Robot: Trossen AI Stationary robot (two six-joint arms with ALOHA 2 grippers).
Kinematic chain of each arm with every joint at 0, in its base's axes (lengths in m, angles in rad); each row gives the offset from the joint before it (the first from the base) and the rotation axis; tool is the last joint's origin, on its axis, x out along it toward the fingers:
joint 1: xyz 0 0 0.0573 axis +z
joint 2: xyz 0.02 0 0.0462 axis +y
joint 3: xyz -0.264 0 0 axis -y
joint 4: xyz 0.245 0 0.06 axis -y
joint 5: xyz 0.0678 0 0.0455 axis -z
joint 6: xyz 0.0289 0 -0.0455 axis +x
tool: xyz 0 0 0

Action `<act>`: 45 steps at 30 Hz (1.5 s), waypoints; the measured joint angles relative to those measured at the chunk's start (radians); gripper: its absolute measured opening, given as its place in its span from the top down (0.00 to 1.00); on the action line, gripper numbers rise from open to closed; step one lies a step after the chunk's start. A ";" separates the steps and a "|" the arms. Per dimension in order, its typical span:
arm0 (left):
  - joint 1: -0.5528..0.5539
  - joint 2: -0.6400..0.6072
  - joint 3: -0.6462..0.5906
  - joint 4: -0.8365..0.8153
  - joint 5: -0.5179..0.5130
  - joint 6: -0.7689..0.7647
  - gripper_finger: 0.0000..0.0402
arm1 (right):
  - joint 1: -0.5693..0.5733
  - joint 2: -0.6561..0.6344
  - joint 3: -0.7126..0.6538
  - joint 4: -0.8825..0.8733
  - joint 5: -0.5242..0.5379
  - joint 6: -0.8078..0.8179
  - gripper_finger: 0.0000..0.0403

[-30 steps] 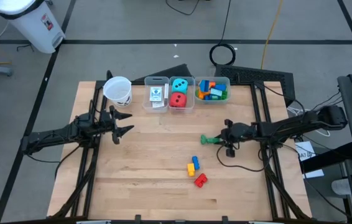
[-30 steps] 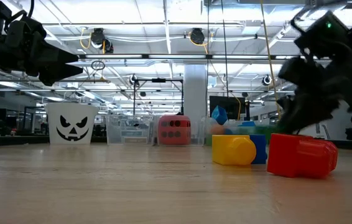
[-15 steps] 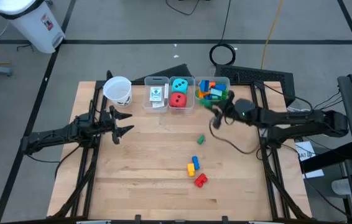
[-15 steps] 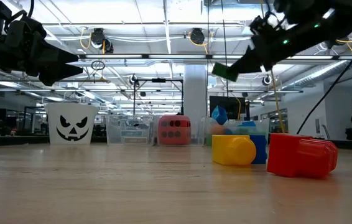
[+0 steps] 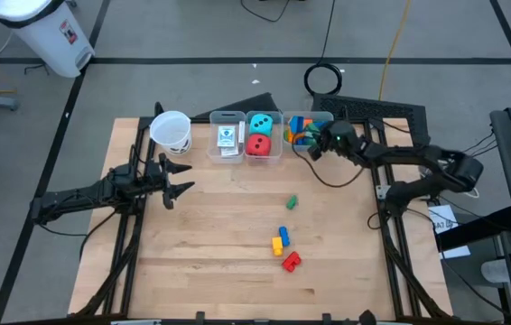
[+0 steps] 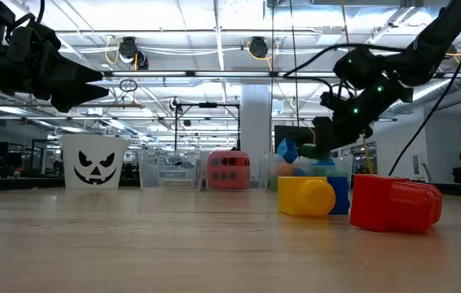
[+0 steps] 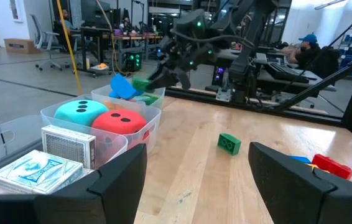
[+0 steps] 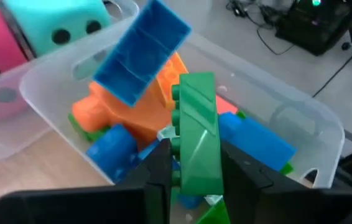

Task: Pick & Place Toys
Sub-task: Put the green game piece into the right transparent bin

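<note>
No brand or writing can be read; one marking is a black jack-o'-lantern face printed on the white paper cup (image 6: 94, 165), which the low view shows best.

The landmark is the bin of bricks (image 5: 308, 131), the clear plastic tub at the right end of a row of three on the pale wood-plank worktop (image 5: 228, 235). The right gripper (image 8: 188, 163) hangs over this bin, fingers clamped on a studded green brick (image 8: 194, 134) held upright above the heaped glossy blue and orange bricks; the right wrist view shows this grip best. The next bin holds a soft teal die (image 5: 259, 124) and a red die (image 5: 257, 143); the third holds boxy white card packs (image 5: 227, 137). A small green brick (image 5: 292, 202) lies loose on the worktop nearer the front than the bin, with yellow-and-blue bricks (image 5: 280, 238) and a red brick (image 5: 291, 261) farther still. The left gripper (image 5: 176, 179) waits with fingers apart, beyond the cup's side of the row.
</note>
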 joint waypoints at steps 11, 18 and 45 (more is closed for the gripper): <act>0.000 0.000 0.000 0.000 0.000 0.000 0.29 | -0.004 -0.008 0.000 0.016 0.005 0.071 0.68; 0.000 0.000 0.000 0.000 0.000 0.000 0.29 | 0.045 -0.093 -0.001 0.016 0.004 0.072 0.54; 0.000 0.000 0.000 0.000 0.000 0.000 0.29 | 0.602 0.121 -0.001 0.077 -0.388 -0.166 0.39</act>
